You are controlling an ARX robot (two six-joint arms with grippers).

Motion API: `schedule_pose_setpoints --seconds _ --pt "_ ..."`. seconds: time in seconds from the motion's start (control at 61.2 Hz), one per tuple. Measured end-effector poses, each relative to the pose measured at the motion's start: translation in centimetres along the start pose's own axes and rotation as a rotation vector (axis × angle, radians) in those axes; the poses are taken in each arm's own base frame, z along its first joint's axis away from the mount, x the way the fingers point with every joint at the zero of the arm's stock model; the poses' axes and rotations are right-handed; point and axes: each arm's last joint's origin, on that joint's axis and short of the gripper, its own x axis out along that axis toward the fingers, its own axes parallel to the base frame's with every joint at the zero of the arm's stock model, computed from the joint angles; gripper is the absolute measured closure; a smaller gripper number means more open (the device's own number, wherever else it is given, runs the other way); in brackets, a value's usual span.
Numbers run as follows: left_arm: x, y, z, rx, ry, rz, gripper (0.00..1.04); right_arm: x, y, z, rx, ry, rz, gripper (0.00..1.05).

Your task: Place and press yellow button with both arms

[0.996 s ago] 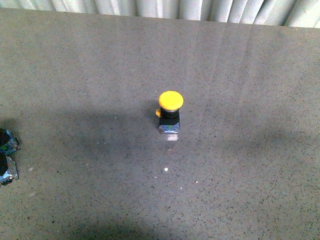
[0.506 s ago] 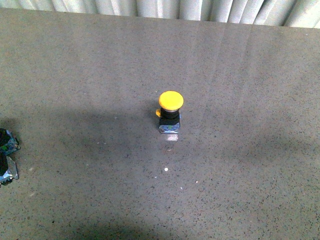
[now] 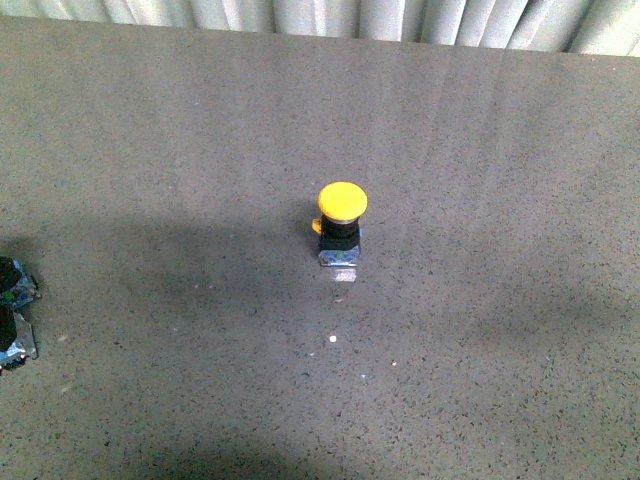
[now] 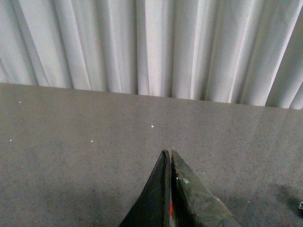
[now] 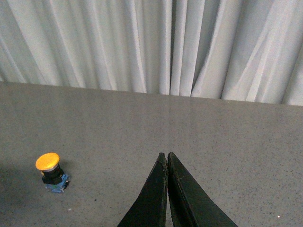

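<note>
Front view: the yellow button [image 3: 341, 226] stands upright on the grey speckled table [image 3: 480, 350], just above frame centre, cap up, square base down (yellow side tab on its left). Nothing touches it. Other small black objects with shiny blue bases show at the left edge, well apart from the button. Left wrist view: left gripper [image 4: 169, 153] fingers pressed together, holding nothing. Right wrist view: right gripper [image 5: 167, 154] fingers pressed together, empty; button [image 5: 51, 172] at lower left; white curtain [image 5: 151, 42] behind.
</note>
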Motion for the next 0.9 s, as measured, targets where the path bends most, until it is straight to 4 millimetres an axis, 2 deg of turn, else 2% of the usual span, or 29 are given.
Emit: schedule_pose_setpoints --seconds 0.147,0.196,0.408,0.441,0.686,0.719,0.898 --pt "0.0 0.0 0.0 0.0 0.0 0.0 1.03 -0.02 0.0 0.02 0.0 -0.003 0.0 1.03" --pt "0.0 0.0 0.0 0.0 0.0 0.0 1.0 -0.02 0.0 0.03 -0.002 -0.003 0.0 0.96" --pt "0.0 0.0 0.0 -0.001 0.0 0.0 0.61 -0.02 0.0 0.03 -0.002 -0.003 0.0 0.59" --pt "0.0 0.0 0.0 0.0 0.0 0.0 0.54 -0.02 0.0 0.03 -0.002 -0.003 0.0 0.5" --pt "0.0 0.0 0.0 0.0 0.0 0.0 0.11 -0.02 0.0 0.03 -0.002 -0.003 0.0 0.09" --pt "0.0 0.0 0.0 0.001 0.0 0.0 0.08 -0.02 0.0 0.03 -0.002 -0.003 0.0 0.08" --pt "0.0 0.0 0.0 0.002 0.0 0.0 0.09 -0.02 0.0 0.03 -0.002 -0.003 0.0 0.09"
